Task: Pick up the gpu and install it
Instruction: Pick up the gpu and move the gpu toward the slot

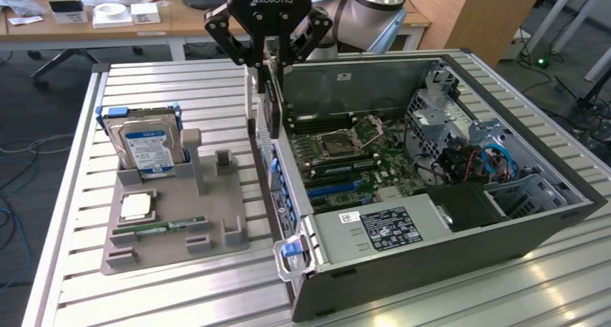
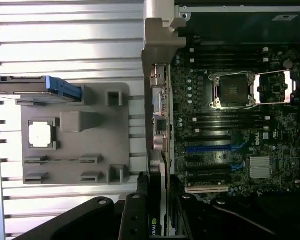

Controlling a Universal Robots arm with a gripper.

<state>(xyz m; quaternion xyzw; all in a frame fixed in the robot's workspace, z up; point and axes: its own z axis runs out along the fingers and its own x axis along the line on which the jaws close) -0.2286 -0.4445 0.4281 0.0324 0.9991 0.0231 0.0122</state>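
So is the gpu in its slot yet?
Out. Jaws hold the gpu on edge at the case rim; the blue slots sit empty.

one each — gpu, hard drive, processor, memory stick, case

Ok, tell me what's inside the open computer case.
Inside the computer case: a motherboard with an open CPU socket, blue slots, a labelled power supply, cables. The power supply hides whatever lies beneath it; the gpu, gripped by the tool, hides part of the wall.
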